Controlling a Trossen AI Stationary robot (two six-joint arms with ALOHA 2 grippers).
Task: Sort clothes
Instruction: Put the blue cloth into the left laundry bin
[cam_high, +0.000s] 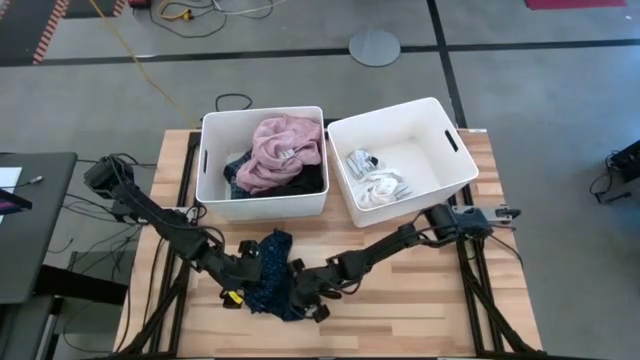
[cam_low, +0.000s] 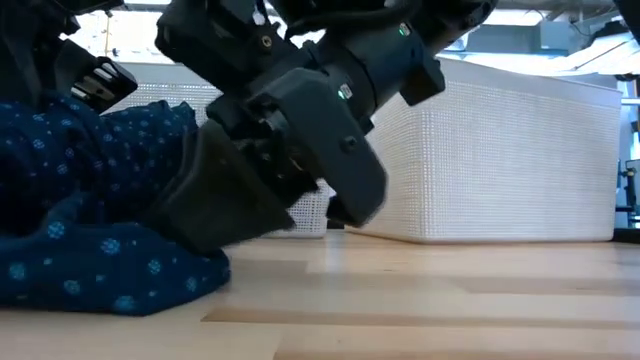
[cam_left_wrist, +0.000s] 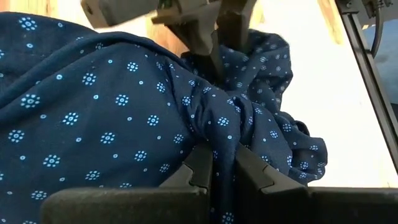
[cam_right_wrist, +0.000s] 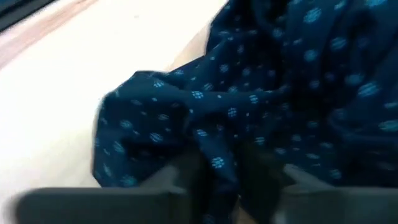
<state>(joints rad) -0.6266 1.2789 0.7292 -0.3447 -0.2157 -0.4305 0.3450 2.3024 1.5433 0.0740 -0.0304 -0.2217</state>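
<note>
The dark navy patterned garment (cam_high: 276, 252) lies bunched on the table's near middle; it also shows in the low view (cam_low: 90, 160). My left gripper (cam_high: 252, 272) is at its left side and my right gripper (cam_high: 306, 290) at its right side, both low, the left shut on its cloth and the right closing on it. The pink garment (cam_high: 283, 148) lies on top of black and blue plaid clothes in the left white bin (cam_high: 262, 205). White and grey socks (cam_high: 378, 180) lie in the right white bin (cam_high: 400, 205). My left gripper pinches a raised fold of the navy garment (cam_left_wrist: 222, 144) between its two fingers, several layers bunched together. The fingers come low, from the table's left. The rest of the cloth lies slack on the table. My right gripper is closing on a bunched fold of the navy garment (cam_right_wrist: 219, 163) between its two fingers. The fingers (cam_low: 215, 205) slant down from the table's right, close to the tabletop. The cloth beside them (cam_low: 110, 270) rests on the table.
The two white bins stand side by side at the table's far edge. Bare wooden tabletop (cam_high: 420, 300) lies to the right of the garment and along the near edge. Black frame rails run along both table sides.
</note>
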